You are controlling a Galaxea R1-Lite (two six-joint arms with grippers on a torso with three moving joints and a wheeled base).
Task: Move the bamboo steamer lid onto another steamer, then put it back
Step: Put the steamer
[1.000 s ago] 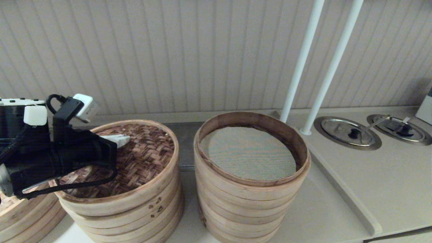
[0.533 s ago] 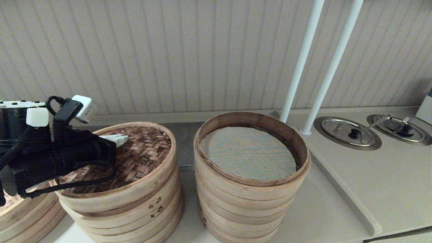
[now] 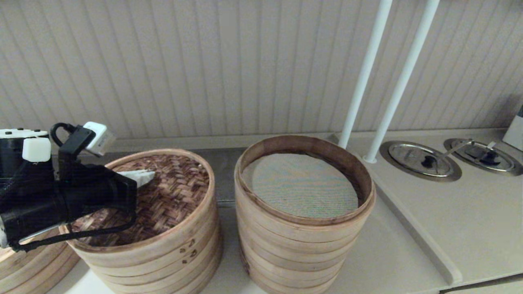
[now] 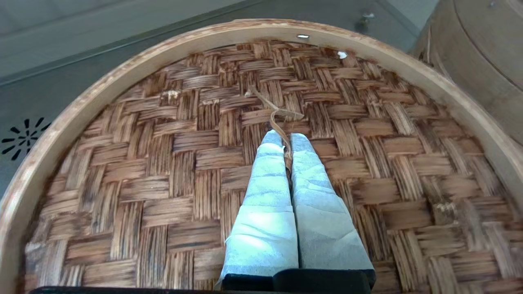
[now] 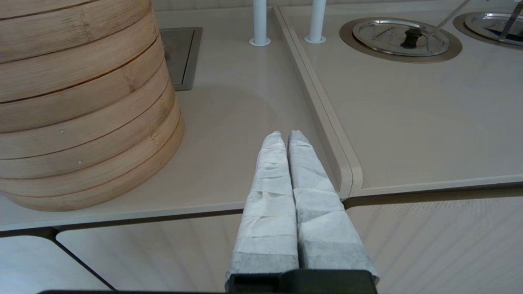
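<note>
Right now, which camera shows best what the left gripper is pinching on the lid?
The left wrist view: the left gripper is shut on a thin cord loop at the lid's centre. The head view shows only the shut fingertips over the weave. The right wrist view misses it.

— Where did the bamboo steamer lid point(image 3: 163, 196) sit?

— On the shorter steamer stack point(image 3: 163, 261), left of another steamer point(image 3: 302, 245), the two stacks close together. The left gripper point(image 4: 286, 141) lay over the lid's middle.

— And the rest?

— Two poles point(image 3: 380, 81) stood behind the taller stack; two metal lids point(image 3: 421, 163) lay in the counter point(image 3: 470, 220) to the right.
</note>
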